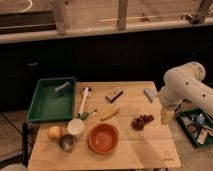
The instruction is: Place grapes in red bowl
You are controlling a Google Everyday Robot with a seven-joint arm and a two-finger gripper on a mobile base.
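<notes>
Camera view: the grapes (142, 121) sit on the counter (145, 150), right of the red bowl (92, 136) and apart from it. The gripper (166, 117) hangs at the counter's right edge, near the grapes. Spread or pressed together, I cannot tell.

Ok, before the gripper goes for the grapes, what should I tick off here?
1. The grapes lie alone on the table: ok.
2. The bowl is upright with nothing in it: ok.
3. The gripper hangs just right of the grapes, apart from them: ok.
4. The table between grapes and bowl looks bare: ok.
5. The gripper carries nothing: ok.
</notes>
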